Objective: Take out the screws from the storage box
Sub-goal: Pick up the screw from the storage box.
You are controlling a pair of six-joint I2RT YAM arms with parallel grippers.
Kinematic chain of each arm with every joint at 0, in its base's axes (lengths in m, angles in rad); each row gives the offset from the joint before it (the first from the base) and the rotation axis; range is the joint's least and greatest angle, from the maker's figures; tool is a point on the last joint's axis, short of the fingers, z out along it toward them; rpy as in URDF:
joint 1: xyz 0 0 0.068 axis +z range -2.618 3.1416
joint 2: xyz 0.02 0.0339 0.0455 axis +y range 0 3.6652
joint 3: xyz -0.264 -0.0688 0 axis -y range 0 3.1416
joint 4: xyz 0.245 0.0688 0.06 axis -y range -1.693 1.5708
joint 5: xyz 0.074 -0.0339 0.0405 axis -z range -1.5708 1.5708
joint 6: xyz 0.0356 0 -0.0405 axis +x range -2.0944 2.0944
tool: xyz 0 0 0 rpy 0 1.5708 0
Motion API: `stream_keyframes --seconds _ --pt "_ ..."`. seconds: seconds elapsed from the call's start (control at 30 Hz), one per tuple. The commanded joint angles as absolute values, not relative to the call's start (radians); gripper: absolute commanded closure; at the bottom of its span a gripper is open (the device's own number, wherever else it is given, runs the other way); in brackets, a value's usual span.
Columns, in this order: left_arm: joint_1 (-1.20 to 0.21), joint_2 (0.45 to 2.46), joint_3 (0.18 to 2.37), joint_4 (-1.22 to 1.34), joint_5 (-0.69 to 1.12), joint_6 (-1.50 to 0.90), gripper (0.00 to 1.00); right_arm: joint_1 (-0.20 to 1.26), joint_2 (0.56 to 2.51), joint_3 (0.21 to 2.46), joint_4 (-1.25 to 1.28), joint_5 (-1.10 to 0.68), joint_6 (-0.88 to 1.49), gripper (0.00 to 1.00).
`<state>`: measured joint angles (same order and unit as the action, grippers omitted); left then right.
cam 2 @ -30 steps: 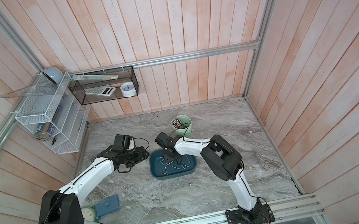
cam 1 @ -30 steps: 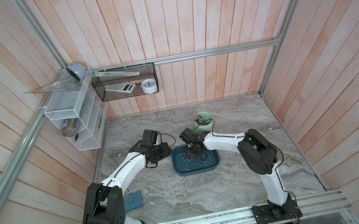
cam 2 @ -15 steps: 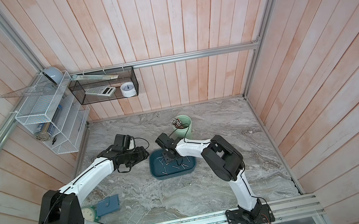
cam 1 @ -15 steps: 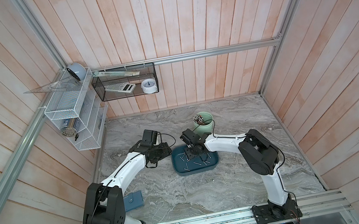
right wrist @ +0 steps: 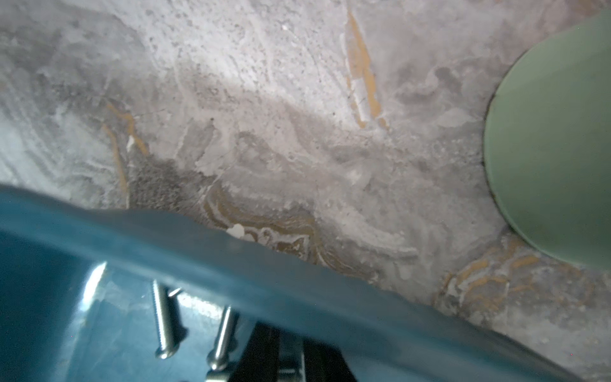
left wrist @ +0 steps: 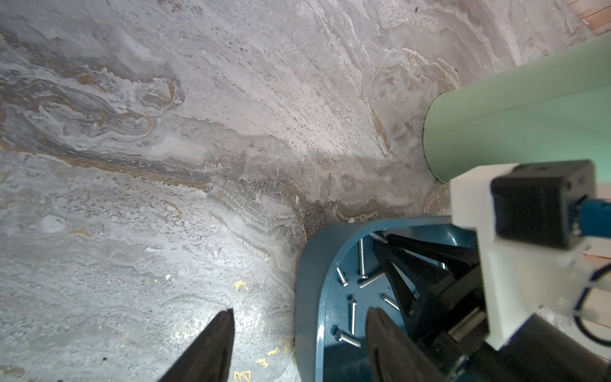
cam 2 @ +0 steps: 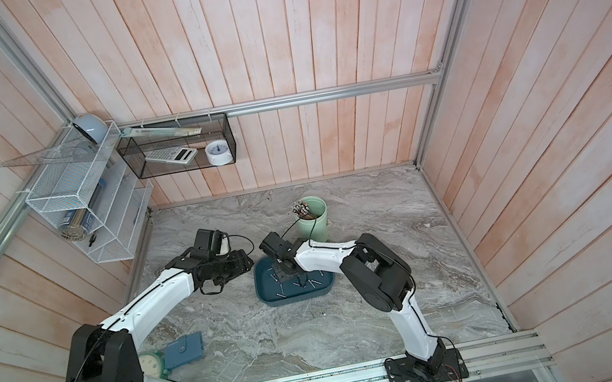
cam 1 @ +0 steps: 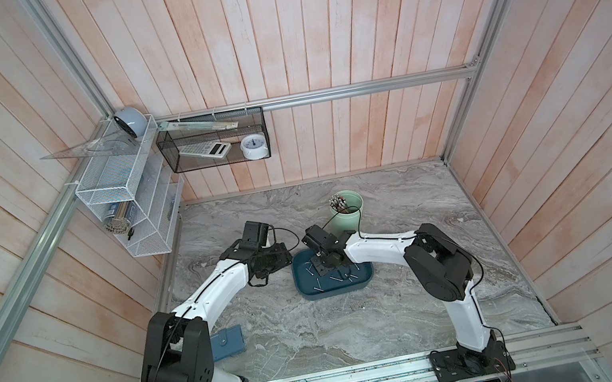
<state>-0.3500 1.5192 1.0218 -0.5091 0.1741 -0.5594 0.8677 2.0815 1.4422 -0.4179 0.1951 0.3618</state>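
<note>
The storage box (cam 1: 338, 291) (cam 2: 292, 297), a dark teal tray, lies mid-table with several silver screws (cam 1: 316, 283) (cam 2: 281, 293) loose on its floor. My right gripper (cam 1: 325, 269) (cam 2: 284, 274) reaches down into its far-left part. In the right wrist view its dark fingers (right wrist: 261, 357) stand close together with a silvery screw shank between them, beside two loose screws (right wrist: 162, 317) under the rim (right wrist: 231, 261). My left gripper (cam 1: 288, 260) (left wrist: 297, 311) is open and hovers above the box's left wall (left wrist: 307, 281), one finger over the box and one over the table.
A tall pale green cup (cam 1: 348, 214) (left wrist: 512, 115) holding brownish sticks (cam 1: 336, 200) stands just behind the box, close to the right wrist. A flat blue-grey case (cam 1: 226, 342) lies near the left arm's base. Wire shelves (cam 1: 128, 196) hang on the left wall.
The right gripper's jaws have closed inside the box, and its wrist has shifted slightly. The left arm and the box have not moved.
</note>
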Motion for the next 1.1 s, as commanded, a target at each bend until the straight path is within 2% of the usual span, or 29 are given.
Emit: stream_keyframes --seconds 0.0,0.2,0.4,0.6,0.73,0.9,1.07 --pt "-0.354 1.5 1.032 -0.515 0.152 -0.538 0.32 0.882 2.091 1.472 -0.464 0.223 0.353 0.82" --pt "-0.354 1.494 1.032 -0.515 0.145 -0.535 0.31 0.882 2.045 1.433 -0.439 0.192 0.369 0.8" --pt "-0.354 1.49 1.031 -0.515 0.143 -0.536 0.31 0.88 2.055 1.436 -0.435 0.234 0.367 0.66" --pt "-0.354 1.489 1.031 -0.513 0.143 -0.534 0.31 0.877 2.094 1.474 -0.459 0.234 0.349 0.58" --pt "-0.354 1.489 1.031 -0.514 0.142 -0.534 0.31 0.876 2.11 1.482 -0.446 0.193 0.351 0.58" --pt "-0.354 1.486 1.031 -0.514 0.139 -0.534 0.31 0.876 2.12 1.482 -0.439 0.182 0.354 0.66" --pt "-0.354 1.485 1.031 -0.515 0.138 -0.534 0.31 0.876 2.131 1.49 -0.451 0.197 0.353 0.7"
